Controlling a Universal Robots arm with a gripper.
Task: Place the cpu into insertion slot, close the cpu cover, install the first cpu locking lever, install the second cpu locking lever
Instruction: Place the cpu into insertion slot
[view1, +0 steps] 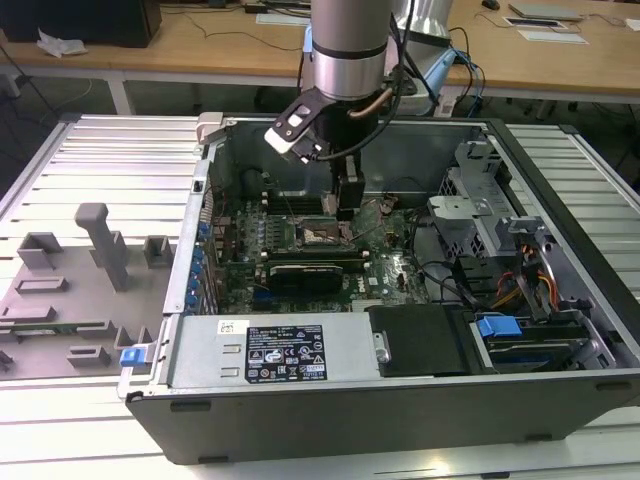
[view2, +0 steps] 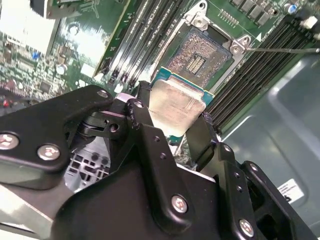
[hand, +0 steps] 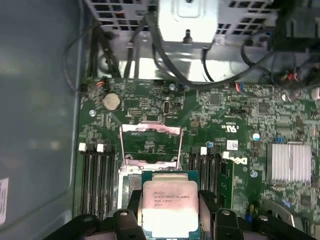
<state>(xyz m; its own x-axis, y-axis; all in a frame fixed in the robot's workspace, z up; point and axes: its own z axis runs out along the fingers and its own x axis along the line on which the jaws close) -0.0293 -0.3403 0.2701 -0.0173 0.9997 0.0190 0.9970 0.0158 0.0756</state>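
1. Silver-grey metal is what I see first in both wrist views: the top of the cpu (hand: 169, 207). The black fingers (hand: 132, 206) of the gripper (hand: 171, 210) are clamped on two opposite edges of the chip.
2. In the second wrist view, the insertion slot (view2: 200, 55) lies bare with its pin field glinting. The held chip is just beside it and not seated.
3. In the first wrist view, the cpu cover (hand: 150, 129) stands raised and open beyond the chip.
4. At the centre of the exterior view, my arm hangs inside the open computer case (view1: 420, 425), over the green motherboard (view1: 385, 270).
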